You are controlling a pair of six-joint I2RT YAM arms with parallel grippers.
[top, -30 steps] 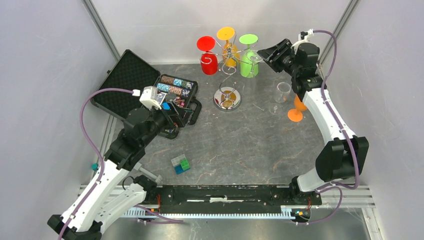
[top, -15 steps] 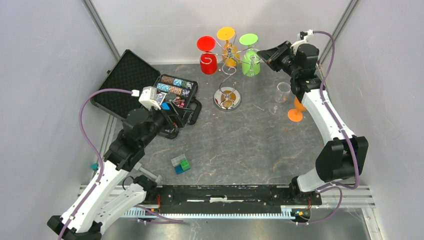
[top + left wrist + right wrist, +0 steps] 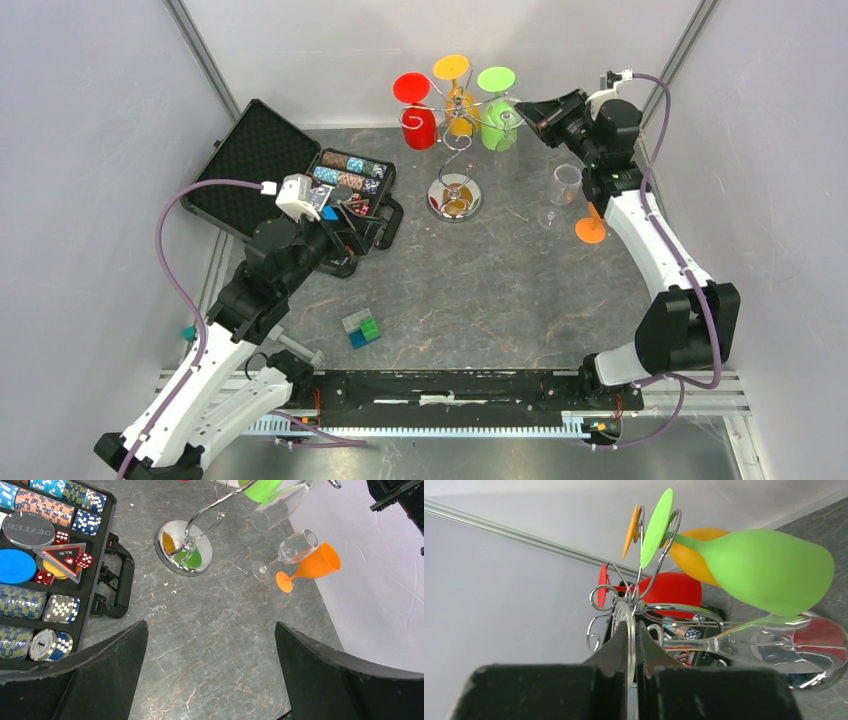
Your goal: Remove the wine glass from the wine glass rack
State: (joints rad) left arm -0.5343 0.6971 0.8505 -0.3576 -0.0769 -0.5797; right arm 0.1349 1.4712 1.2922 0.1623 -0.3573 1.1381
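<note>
The silver wine glass rack stands at the back on its round mirrored base; its scroll arms show in the right wrist view. Red, orange and green glasses hang upside down from it. A clear wine glass also hangs there, on the right side. My right gripper is shut on the round foot of this clear glass, at the rack's right arm. My left gripper is open and empty above the table, near the chip case.
A clear glass and an orange glass stand on the table right of the rack. An open black poker chip case lies at the left. A small block of coloured cubes lies near the front.
My right gripper has moved slightly at the rack and its jaws have closed on the clear glass's foot. The left arm has barely moved.
</note>
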